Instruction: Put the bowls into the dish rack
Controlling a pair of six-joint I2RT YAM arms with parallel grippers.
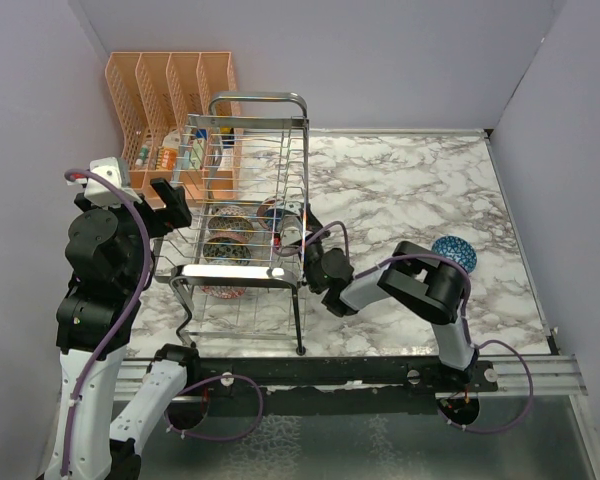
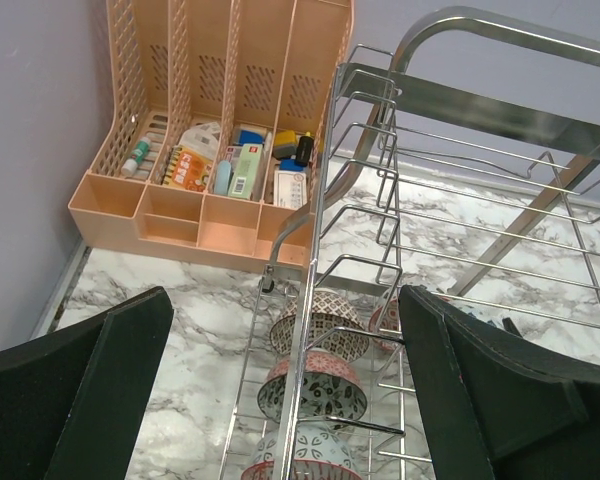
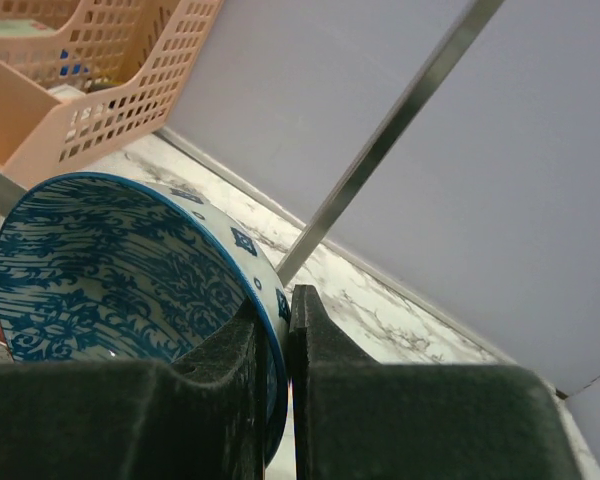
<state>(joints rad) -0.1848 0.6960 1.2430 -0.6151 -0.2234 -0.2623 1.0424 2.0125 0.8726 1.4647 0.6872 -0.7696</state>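
Note:
The chrome wire dish rack (image 1: 280, 150) stands left of centre on the marble table. Three patterned bowls stand on edge in a row in it (image 1: 223, 250); the left wrist view shows them from above (image 2: 315, 385). My right gripper (image 1: 298, 228) reaches into the rack's right side, shut on the rim of a blue-patterned bowl (image 3: 100, 270), one finger inside and one outside (image 3: 285, 320). The bowl is held on edge among the wires (image 1: 272, 212). Another blue bowl (image 1: 453, 253) lies on the table at the right. My left gripper (image 1: 170, 205) hovers open and empty above the rack's left side (image 2: 285, 300).
An orange slotted organizer (image 1: 170, 95) with small items stands behind the rack against the back-left wall and shows in the left wrist view (image 2: 220, 130). The rack's tall handle bars (image 1: 258, 100) rise near both grippers. Walls close in the table at left, back and right.

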